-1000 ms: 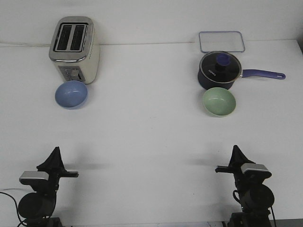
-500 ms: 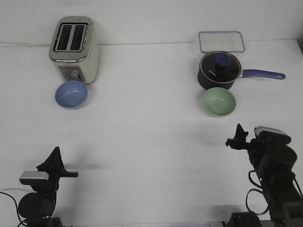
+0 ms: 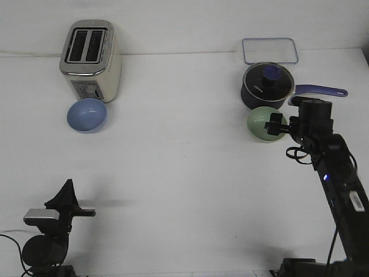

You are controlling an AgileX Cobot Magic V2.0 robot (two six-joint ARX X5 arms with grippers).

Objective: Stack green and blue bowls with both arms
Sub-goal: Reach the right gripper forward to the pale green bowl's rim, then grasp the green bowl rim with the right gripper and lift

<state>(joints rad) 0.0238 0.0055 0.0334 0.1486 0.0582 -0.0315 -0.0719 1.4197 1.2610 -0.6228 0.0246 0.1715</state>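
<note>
The pale green bowl (image 3: 260, 123) sits on the white table just in front of the navy saucepan. My right gripper (image 3: 277, 125) has reached out to the bowl's right rim, and its fingers look spread over that edge. I cannot tell whether they touch it. The light blue bowl (image 3: 86, 114) sits at the far left, in front of the toaster, with no gripper near it. My left gripper (image 3: 67, 189) rests low at the near left, its fingers together and pointing up, far from both bowls.
A cream and silver toaster (image 3: 91, 60) stands right behind the blue bowl. The dark navy lidded saucepan (image 3: 266, 85), with its long handle (image 3: 320, 90) pointing right, stands just behind the green bowl. A clear rectangular lid (image 3: 270, 51) lies behind the saucepan.
My right arm has swung up from its near-right rest and reached forward to the green bowl's right rim. The left arm and both bowls have not moved.
</note>
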